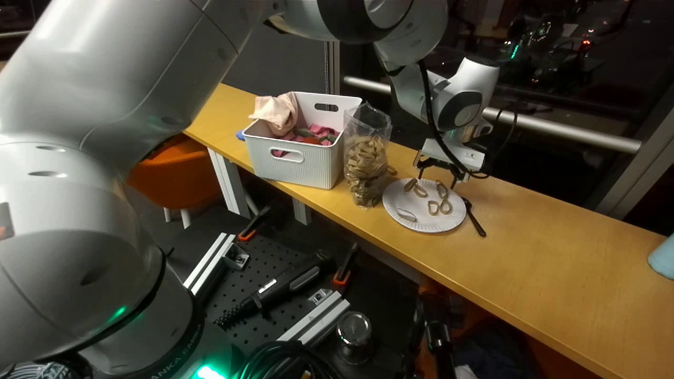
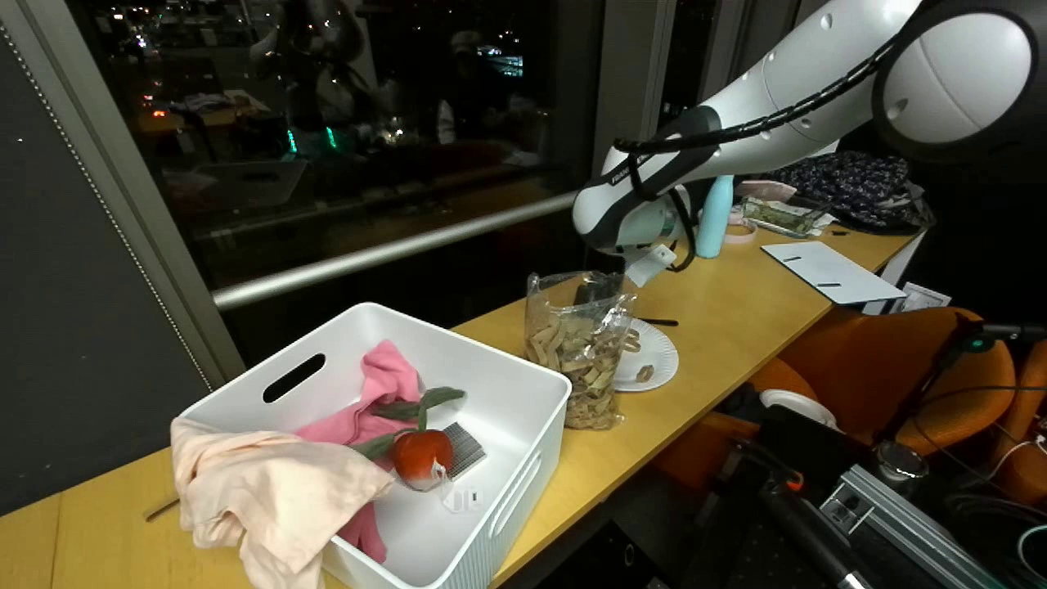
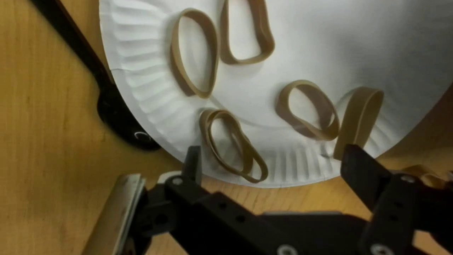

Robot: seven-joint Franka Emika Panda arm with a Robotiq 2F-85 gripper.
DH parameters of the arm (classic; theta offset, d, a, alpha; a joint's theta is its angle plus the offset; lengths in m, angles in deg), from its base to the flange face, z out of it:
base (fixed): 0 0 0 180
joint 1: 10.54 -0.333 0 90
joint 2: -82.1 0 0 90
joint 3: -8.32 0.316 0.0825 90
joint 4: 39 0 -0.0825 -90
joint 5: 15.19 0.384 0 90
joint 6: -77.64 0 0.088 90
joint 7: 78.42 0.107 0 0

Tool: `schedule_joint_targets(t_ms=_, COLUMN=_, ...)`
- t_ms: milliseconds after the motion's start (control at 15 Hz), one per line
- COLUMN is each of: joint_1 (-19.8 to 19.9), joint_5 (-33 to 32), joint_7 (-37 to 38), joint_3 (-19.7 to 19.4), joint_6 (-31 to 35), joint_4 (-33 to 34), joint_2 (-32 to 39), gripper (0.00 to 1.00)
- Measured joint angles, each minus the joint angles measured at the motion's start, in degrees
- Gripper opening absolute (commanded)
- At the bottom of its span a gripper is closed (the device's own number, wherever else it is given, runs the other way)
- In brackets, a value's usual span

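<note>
- A twisted, doubled loop of flat tan band (image 3: pixel 248 156) lies on the fluted edge of a round white paper plate (image 3: pixel 311 35), just ahead of the black pincer (image 3: pixel 274 164) and, in the wrist view, between the lines of its two fingers, nearer the left-hand one.
- The pincer is released, its fingers spread wide over the plate's edge.
- By the fingertip on the right of the wrist view, a tan loop standing on edge (image 3: pixel 357 117) has its lower end partly covered; I cannot tell whether they touch. Close beside it lies a teardrop-shaped tan loop (image 3: pixel 329 132).
- Farther in on the plate, an oval tan loop (image 3: pixel 177 60) and a squarish tan loop (image 3: pixel 267 39) sit side by side; a paler loop (image 1: pixel 408 219) lies near the opposite edge.
- A glossy black spoon (image 3: pixel 118 117) lies on the yellow wooden bench (image 1: pixel 526 252), close against the plate's rim.
- On the side away from the spoon, a tall clear plastic bag of tan bands (image 1: pixel 366 163) stands beside the plate, hiding part of it in an exterior view.
- Beyond the bag stands a white plastic basket (image 1: pixel 295 163), a peach cloth (image 2: pixel 270 483) draped over its corner, a pink cloth (image 2: pixel 393 372) and a red ball-shaped toy with green leaves (image 2: pixel 421 454) inside.
- Farther along the bench, past the spoon, are a light-blue bottle (image 2: pixel 716 217) and a flat white board (image 2: pixel 842 268).
</note>
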Motion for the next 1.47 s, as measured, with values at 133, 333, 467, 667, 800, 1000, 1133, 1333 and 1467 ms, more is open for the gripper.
schedule_joint_targets(t_ms=133, joint_1=0.03, joint_5=-0.54, joint_7=0.72, joint_3=0.0, joint_6=-0.39, joint_4=0.99, joint_2=0.81, gripper=0.74)
schedule_joint_targets(t_ms=333, joint_1=0.1, joint_5=-1.03, joint_7=1.56, joint_3=0.0, joint_6=-1.09, joint_4=1.97, joint_2=1.81, gripper=0.6)
schedule_joint_targets(t_ms=467, joint_1=0.2, joint_5=-1.29, joint_7=1.8, joint_3=0.0, joint_6=-1.18, joint_4=2.23, joint_2=2.22, gripper=0.44)
schedule_joint_targets(t_ms=667, joint_1=0.32, joint_5=-1.39, joint_7=1.97, joint_3=0.0, joint_6=-1.18, joint_4=2.22, joint_2=2.53, gripper=0.22)
schedule_joint_targets(t_ms=800, joint_1=0.39, joint_5=-1.41, joint_7=2.04, joint_3=0.0, joint_6=-1.17, joint_4=2.13, joint_2=2.53, gripper=0.07)
schedule_joint_targets(t_ms=1000, joint_1=0.41, joint_5=-1.42, joint_7=2.1, joint_3=0.0, joint_6=-1.11, joint_4=2.03, joint_2=2.51, gripper=0.0)
schedule_joint_targets(t_ms=1133, joint_1=0.39, joint_5=-1.5, joint_7=2.2, joint_3=0.0, joint_6=-1.04, joint_4=1.84, joint_2=2.4, gripper=0.01)
schedule_joint_targets(t_ms=1333, joint_1=0.38, joint_5=-1.59, joint_7=2.35, joint_3=0.0, joint_6=-0.82, joint_4=1.11, joint_2=1.95, gripper=0.01)
schedule_joint_targets(t_ms=1467, joint_1=0.38, joint_5=-1.63, joint_7=2.55, joint_3=0.0, joint_6=-0.56, joint_4=0.09, joint_2=1.2, gripper=0.01)
